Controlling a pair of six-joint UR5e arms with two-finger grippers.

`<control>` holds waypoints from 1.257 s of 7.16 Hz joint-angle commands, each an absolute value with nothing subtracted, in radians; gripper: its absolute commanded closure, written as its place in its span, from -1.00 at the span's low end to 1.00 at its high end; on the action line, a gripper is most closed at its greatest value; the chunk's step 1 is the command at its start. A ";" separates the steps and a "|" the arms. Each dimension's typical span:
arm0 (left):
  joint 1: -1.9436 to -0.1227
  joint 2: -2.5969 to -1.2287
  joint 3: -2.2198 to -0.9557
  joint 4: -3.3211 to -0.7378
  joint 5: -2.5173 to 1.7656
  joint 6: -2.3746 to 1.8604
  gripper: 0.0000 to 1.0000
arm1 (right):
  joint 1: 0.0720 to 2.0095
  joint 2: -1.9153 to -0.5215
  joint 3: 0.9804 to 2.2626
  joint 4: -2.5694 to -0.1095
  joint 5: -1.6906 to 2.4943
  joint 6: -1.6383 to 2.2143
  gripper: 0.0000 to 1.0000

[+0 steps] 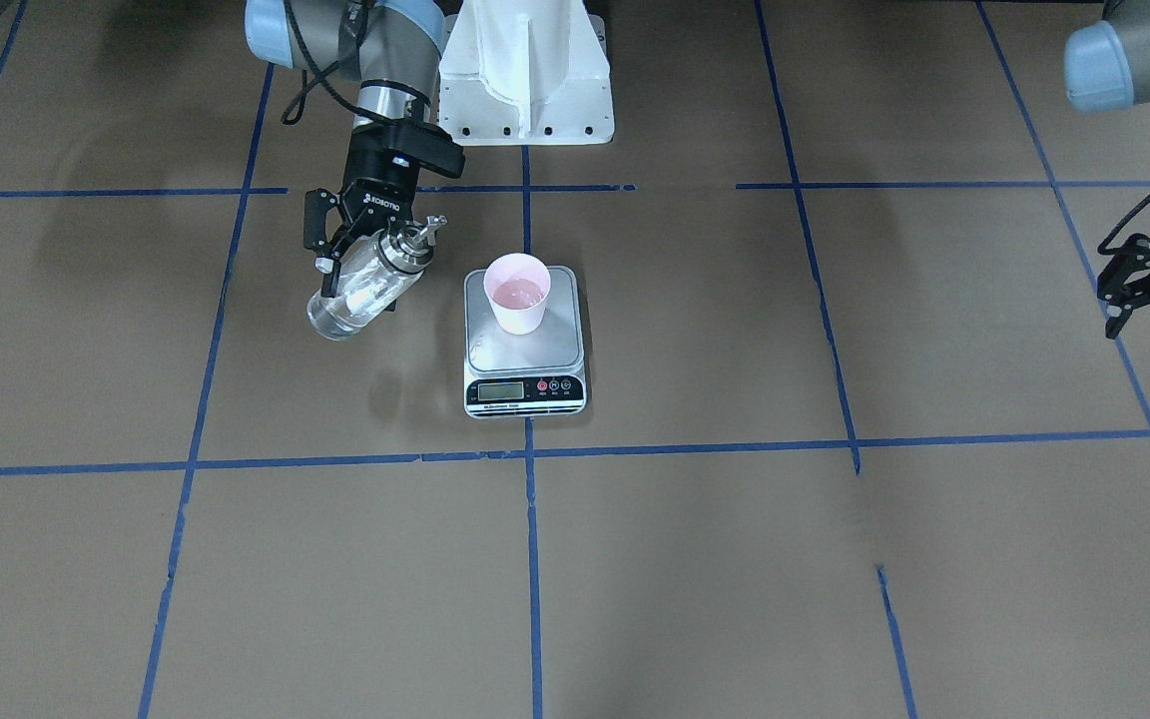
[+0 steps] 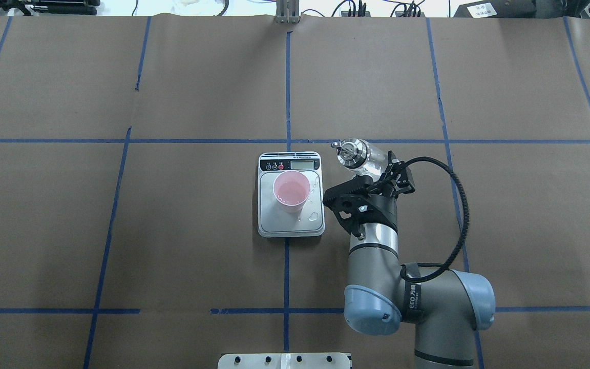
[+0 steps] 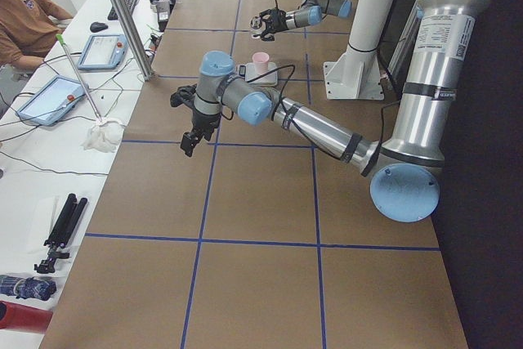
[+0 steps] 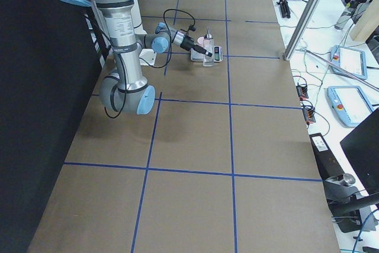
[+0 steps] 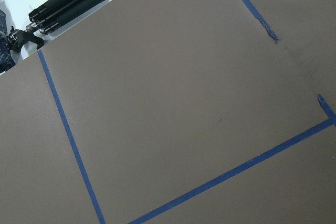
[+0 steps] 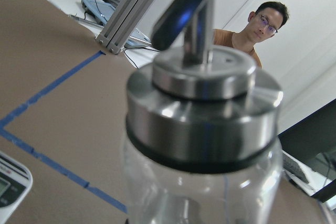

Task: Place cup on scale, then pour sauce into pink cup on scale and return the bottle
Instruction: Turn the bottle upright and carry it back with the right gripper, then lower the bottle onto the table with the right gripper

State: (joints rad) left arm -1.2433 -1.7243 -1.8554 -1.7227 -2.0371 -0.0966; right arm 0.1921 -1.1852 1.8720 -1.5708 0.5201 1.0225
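Front-facing view, left to right: the right end effector [image 1: 350, 270] is clamped on the glass body of the bottle [image 1: 367, 288], held tilted above the table [image 1: 735, 559] with its spout short of the cup [image 1: 518, 295]. The cup stands on the scale [image 1: 495, 350] and holds liquid. At far right the left end effector [image 1: 1106, 300] hangs empty, apparently open, though small there. Pouring judged done, the bottle should be righted first, carried clear of the scale, and released only once its base sits flat.
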 commanded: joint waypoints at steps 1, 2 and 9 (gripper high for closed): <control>-1.243 -1.724 -1.856 -1.723 -2.037 -0.097 -1.00 | 0.196 -1.314 1.876 -1.226 0.532 1.237 1.00; -1.244 -1.724 -1.856 -1.723 -2.037 -0.097 -1.00 | 0.196 -1.395 1.888 -1.040 0.582 1.252 1.00; -1.244 -1.690 -1.894 -1.723 -2.068 -0.104 -1.00 | 0.232 -1.612 1.806 -0.838 0.666 1.396 1.00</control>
